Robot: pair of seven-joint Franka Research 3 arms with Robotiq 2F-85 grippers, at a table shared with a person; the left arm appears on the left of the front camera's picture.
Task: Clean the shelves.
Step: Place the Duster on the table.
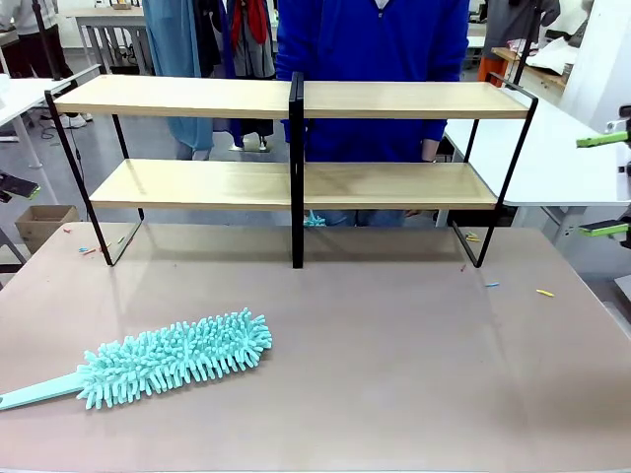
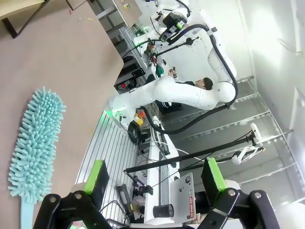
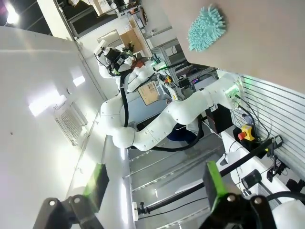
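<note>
The fluffy turquoise microfibre duster (image 1: 168,360) lies diagonally on the brown desk (image 1: 414,365) — handle toward the robot's left, nearer the wide-open, empty left gripper (image 2: 155,179) — the right gripper (image 3: 155,183) equally wide.

The shelves (image 1: 394,99) have pale, light-wood boards on a thin black frame, and the tabletop (image 1: 394,374) beneath is a dull brownish pink. The fluffy duster (image 1: 173,357) is mint turquoise all over, and the person's top (image 1: 373,39) is bright royal blue.
</note>
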